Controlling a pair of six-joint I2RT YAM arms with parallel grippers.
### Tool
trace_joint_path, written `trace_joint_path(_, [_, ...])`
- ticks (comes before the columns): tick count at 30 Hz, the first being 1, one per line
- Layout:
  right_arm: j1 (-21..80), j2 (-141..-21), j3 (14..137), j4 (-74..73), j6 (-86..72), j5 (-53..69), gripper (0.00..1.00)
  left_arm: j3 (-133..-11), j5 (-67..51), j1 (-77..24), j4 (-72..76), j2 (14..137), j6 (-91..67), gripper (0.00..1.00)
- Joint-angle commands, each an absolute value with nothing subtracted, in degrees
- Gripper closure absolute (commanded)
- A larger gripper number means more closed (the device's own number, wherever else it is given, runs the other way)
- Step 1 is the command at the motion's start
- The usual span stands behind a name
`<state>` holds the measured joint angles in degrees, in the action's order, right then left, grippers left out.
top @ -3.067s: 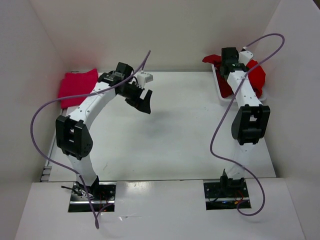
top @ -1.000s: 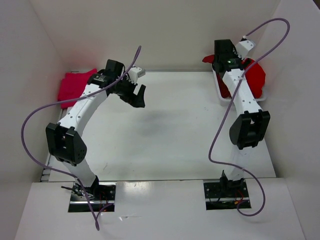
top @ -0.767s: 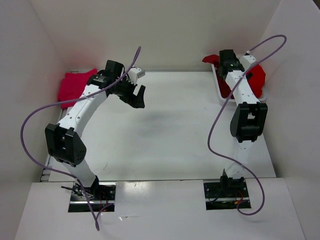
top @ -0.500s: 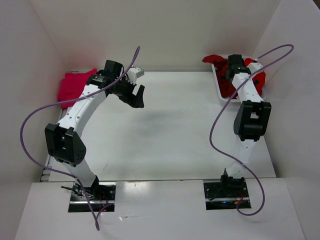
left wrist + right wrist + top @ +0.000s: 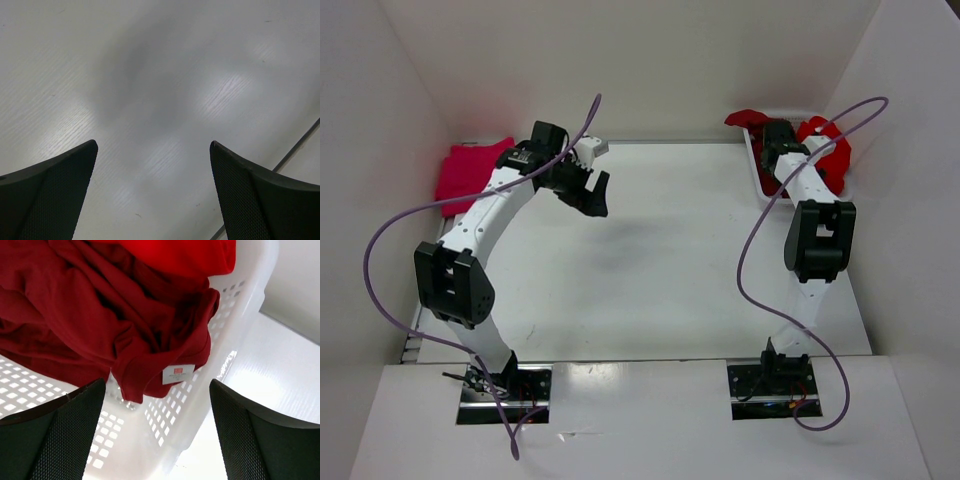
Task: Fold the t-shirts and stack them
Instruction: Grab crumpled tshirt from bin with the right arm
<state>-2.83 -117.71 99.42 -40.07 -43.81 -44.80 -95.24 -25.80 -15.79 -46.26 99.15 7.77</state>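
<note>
A pinkish-crimson t-shirt (image 5: 470, 170) lies folded at the table's far left. A dark maroon t-shirt (image 5: 95, 310) with a small white tag (image 5: 178, 374) lies crumpled in the white mesh basket (image 5: 170, 425) at the far right. A bright red t-shirt (image 5: 830, 150) lies beside it, draped over the basket's right rim. My right gripper (image 5: 156, 390) hangs open just above the maroon shirt's tagged collar, with nothing between its fingers. My left gripper (image 5: 152, 145) is open over bare table, right of the pink shirt (image 5: 590, 195).
White walls close in the table at the back, left and right. The basket (image 5: 756, 182) stands in the far right corner against the wall. A purple cable loops off each arm.
The right wrist has swung about above the basket and come down nearer the maroon shirt, its jaws a little wider. The left arm pulled back slightly earlier and now holds still.
</note>
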Motion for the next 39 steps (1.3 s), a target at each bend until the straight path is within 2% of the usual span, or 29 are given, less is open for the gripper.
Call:
trace_joint_path(1, [-3.16,-117.25,98.88,-37.71,-46.15,-45.44,0.11,-95.36,-27.95,-15.56,-45.79,99.67,9.32,0.01])
trace_joint_path(11, [-3.16,-122.42,105.63,-34.80,-37.36,-49.21,0.11,-95.36,-27.95,-15.56,-46.32,99.67,9.32,0.01])
trace_joint_path(19, [-3.16,-125.60,111.97,-38.93,-37.96,-49.22,0.18,-95.36,-27.42,-15.56,-46.32,99.67,9.32,0.01])
trace_joint_path(21, [-3.16,-126.21,111.97,-38.94,-37.97,-48.70,0.23,-95.36,-27.42,-15.56,-46.32,99.67,9.32,0.01])
trace_joint_path(22, [-3.16,-126.21,111.97,-38.94,-37.97,-48.69,0.27,-95.36,-27.42,-15.56,-46.32,99.67,9.32,0.01])
trace_joint_path(23, [-3.16,-126.21,111.97,-38.94,-37.97,-48.08,0.40,-95.36,-27.42,-15.56,-46.32,99.67,9.32,0.01])
trace_joint_path(25, [-3.16,-126.21,111.97,-38.94,-37.97,-47.47,0.57,-95.36,-27.42,-15.56,-46.32,99.67,9.32,0.01])
trace_joint_path(26, [-3.16,-126.21,111.97,-38.94,-37.97,-47.46,0.78,-95.36,-27.42,-15.56,-46.32,99.67,9.32,0.01])
trace_joint_path(29, [-3.16,-126.21,111.45,-39.46,-37.97,-46.93,1.00,-95.36,-26.90,-15.56,-46.32,99.67,9.32,0.01])
trace_joint_path(36, [-3.16,-122.35,106.44,-36.30,-37.97,-46.41,1.00,-95.89,-26.89,-15.56,-46.85,99.14,9.32,0.01])
trace_joint_path(37, [-3.16,-122.34,106.44,-36.30,-37.27,-45.28,0.92,-95.89,-26.89,-15.56,-46.85,99.14,9.32,0.01])
trace_joint_path(38, [-3.16,-122.34,106.44,-36.30,-36.74,-44.31,0.75,-95.89,-26.89,-15.56,-46.85,99.14,9.32,0.01])
trace_joint_path(39, [-3.16,-122.34,106.44,-36.30,-36.74,-43.25,0.45,-95.89,-26.89,-15.56,-46.85,99.14,9.32,0.01])
